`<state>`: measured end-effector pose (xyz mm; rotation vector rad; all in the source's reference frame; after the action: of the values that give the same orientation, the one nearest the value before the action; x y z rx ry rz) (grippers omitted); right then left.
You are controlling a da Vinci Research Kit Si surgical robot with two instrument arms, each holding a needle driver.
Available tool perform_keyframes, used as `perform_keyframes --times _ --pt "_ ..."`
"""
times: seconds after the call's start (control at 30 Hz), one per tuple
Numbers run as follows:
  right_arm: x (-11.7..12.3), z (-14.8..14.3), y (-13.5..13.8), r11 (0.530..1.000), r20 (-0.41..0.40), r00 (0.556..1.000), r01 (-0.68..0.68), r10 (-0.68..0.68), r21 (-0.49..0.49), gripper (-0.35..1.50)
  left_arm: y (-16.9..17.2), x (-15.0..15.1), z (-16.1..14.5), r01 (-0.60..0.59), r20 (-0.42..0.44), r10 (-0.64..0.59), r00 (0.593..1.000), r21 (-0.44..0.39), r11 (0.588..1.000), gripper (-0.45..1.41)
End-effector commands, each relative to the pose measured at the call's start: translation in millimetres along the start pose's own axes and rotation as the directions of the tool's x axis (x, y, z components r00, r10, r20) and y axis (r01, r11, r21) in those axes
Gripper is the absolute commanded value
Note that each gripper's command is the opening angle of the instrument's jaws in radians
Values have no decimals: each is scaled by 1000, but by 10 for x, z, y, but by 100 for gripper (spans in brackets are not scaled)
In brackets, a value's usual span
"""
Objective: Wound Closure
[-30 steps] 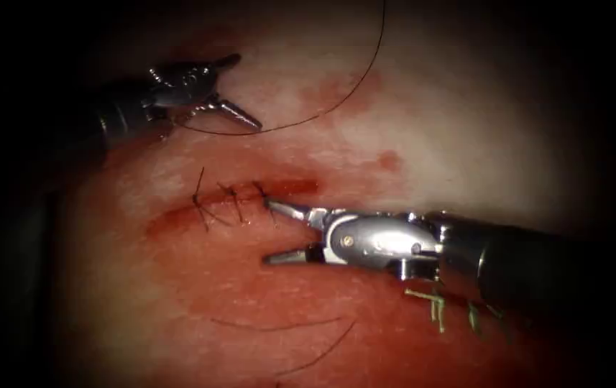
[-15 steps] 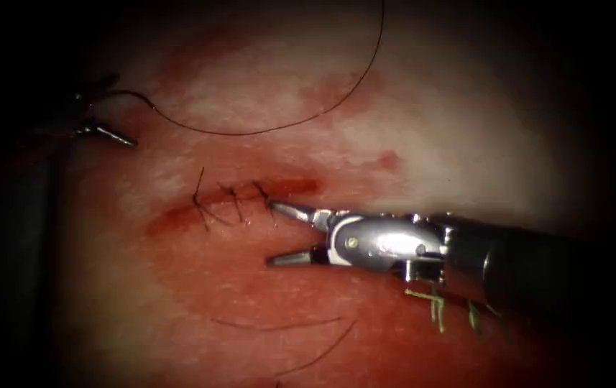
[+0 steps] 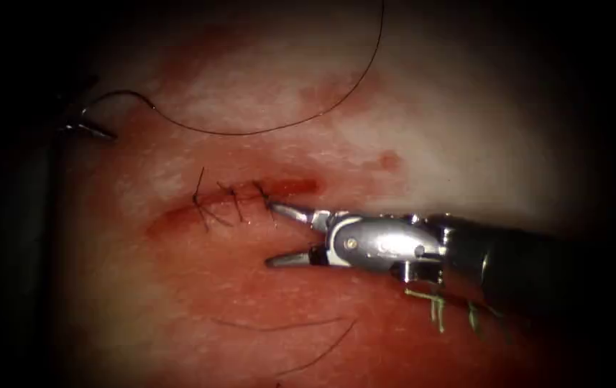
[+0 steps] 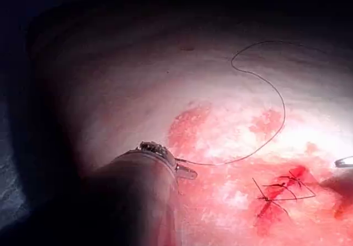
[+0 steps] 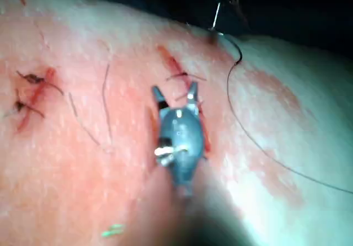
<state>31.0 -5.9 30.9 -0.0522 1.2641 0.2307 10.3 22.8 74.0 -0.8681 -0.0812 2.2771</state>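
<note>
Endoscope view first: the right gripper [image 3: 270, 235] comes in from the right with its jaws spread wide and holding nothing. Its upper jaw tip sits right at the last of the stitches [image 3: 234, 202] on the cut [image 3: 236, 201], and the lower jaw hangs over the tissue [image 3: 466, 129] just below the cut. The left gripper [image 3: 88, 128] is way off at the dim left edge, up and left of the cut. The thread [image 3: 279, 128] ends at it, but its jaws look open around the thread, though it's dark over there. From that tool the thread sags across the tissue above the cut and then climbs out the top of the frame. I can't make out the needle. Red fluid [image 3: 250, 287] stains the tissue around and below the cut, and a few loose cut ends of thread [image 3: 279, 327] lie lower down.

Left wrist view: the left gripper [image 4: 186, 172] has the thread [image 4: 276, 130] running straight out of its tip, jaws open around it. The thread curls away in a big loop over the tissue, and the stitched cut [image 4: 281, 193] lies beyond, well apart from this tool.

Right wrist view: the right gripper [image 5: 175, 96] shows both jaws spread apart, empty, at the cut [image 5: 176, 69]. The thread [image 5: 248, 135] runs off to one side, not touching it.
</note>
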Motion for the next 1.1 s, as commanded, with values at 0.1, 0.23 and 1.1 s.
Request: perform_keyframes --times 0.1,0.23,1.1 --pt "-1 8 -1 1000 -2 1000 2 -2 1 131 -27 -14 29 -17 21 15 1000 64 998 56" --pt "-1 7 -1 1000 -3 1000 2 -2 1 131 -33 -28 43 -18 48 15 999 80 997 49" --pt "-1 8 -4 1000 -2 1000 -2 2 0 131 -38 -73 55 113 85 -113 990 9 994 -25"
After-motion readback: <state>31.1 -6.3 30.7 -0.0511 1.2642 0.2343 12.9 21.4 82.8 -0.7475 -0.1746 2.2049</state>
